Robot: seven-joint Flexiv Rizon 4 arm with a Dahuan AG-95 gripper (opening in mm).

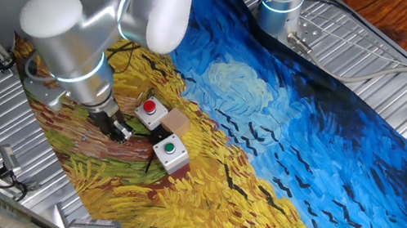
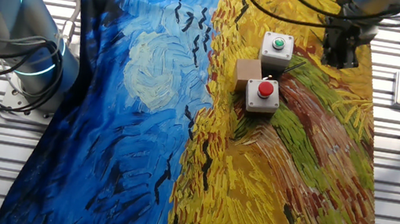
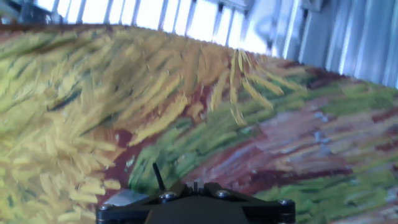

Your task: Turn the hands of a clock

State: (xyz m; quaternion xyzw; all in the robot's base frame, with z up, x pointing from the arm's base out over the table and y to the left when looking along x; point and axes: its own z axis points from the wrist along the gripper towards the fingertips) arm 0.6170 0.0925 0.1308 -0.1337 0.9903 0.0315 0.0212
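Observation:
I cannot make out a clock face or hands in any view. A small tan block (image 1: 176,121) lies between two button boxes and also shows in the other fixed view (image 2: 248,70). Its face is too small to read. My gripper (image 1: 118,131) hangs low over the yellow-brown part of the painted cloth, left of the boxes and apart from them. It shows at the cloth's far edge in the other fixed view (image 2: 341,52). In the hand view only the black jaw bases (image 3: 196,186) show, standing close together with nothing between them. A thin black stalk (image 3: 157,176) rises just beyond them.
A grey box with a red button (image 1: 151,110) and one with a green button (image 1: 169,151) stand on the cloth (image 1: 287,116). A black cable runs by them. Ribbed metal table (image 1: 393,57) surrounds the cloth. A second arm's base (image 2: 14,28) stands beside it.

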